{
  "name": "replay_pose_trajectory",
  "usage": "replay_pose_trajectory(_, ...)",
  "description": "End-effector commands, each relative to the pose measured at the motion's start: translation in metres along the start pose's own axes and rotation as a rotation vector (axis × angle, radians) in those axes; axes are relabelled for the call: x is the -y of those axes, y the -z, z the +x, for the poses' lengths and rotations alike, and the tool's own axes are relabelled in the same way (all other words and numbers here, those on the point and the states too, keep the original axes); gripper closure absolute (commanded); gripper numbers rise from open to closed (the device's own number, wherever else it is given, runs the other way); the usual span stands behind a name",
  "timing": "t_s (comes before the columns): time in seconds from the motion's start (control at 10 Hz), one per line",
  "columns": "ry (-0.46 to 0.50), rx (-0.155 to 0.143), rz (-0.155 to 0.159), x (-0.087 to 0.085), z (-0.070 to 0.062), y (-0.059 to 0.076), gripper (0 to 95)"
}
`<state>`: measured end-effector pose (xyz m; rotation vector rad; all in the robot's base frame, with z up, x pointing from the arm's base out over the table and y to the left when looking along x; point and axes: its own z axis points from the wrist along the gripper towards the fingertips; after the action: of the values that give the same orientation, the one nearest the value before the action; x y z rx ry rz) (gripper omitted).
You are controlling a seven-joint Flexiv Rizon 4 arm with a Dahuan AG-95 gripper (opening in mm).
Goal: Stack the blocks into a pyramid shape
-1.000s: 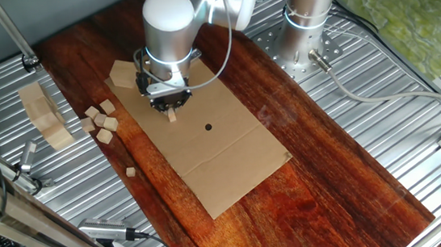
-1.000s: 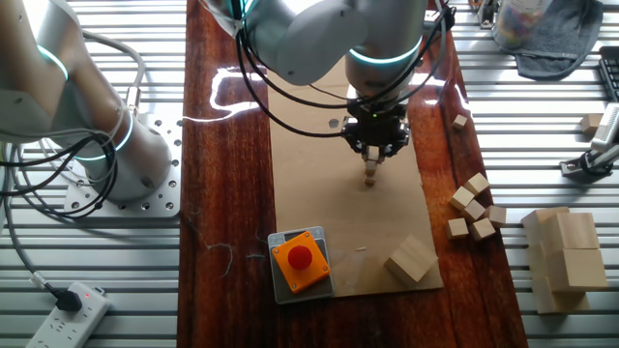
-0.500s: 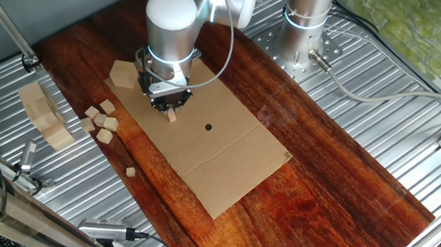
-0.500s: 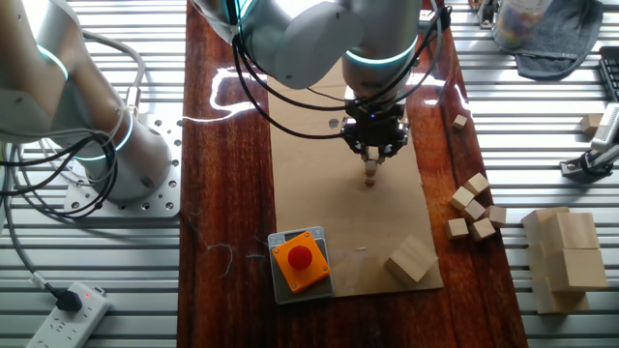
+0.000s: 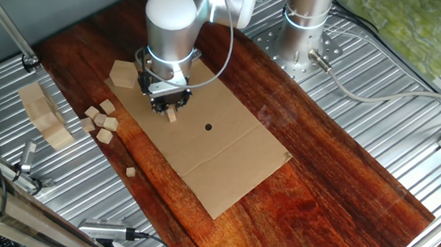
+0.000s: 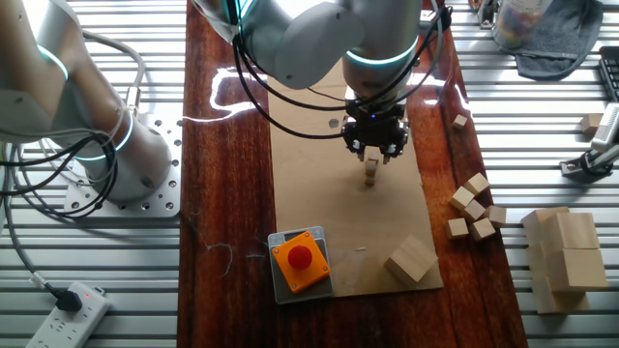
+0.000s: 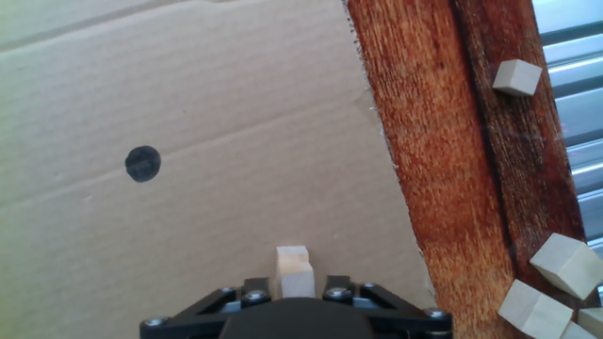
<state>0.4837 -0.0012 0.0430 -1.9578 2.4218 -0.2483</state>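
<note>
We see the table (image 5: 346, 168) with a cardboard sheet (image 5: 223, 151) laid on it, and the arm (image 5: 170, 23) standing over the sheet's far end. The gripper (image 6: 375, 153) is at the top of a stack of blocks on the cardboard. From the hand view the top block (image 7: 294, 271) sits between the fingers, but we cannot tell whether they pinch it or have let go. The spare blocks (image 6: 472, 208) lie in a cluster off the sheet's edge, one more (image 6: 460, 121) apart. We judge this the stacking of one block on another; next we need another block set touching this one.
</note>
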Motion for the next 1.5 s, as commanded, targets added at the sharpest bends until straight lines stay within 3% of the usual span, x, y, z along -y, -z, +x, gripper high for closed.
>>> replay_pose_trajectory(0.1,0.005,-0.001,-0.003,-0.001,0.0,0.002,57.0)
replay_pose_trajectory(0.5,0.028,0.0,-0.013,-0.004,0.007,0.006,57.0)
replay_pose_trajectory(1.3,0.069,-0.005,-0.004,-0.006,0.011,0.008,57.0)
replay_pose_trajectory(1.4,0.079,-0.004,-0.002,-0.006,0.011,0.008,76.0)
replay_pose_trajectory(1.5,0.087,-0.004,0.003,-0.006,0.011,0.008,76.0)
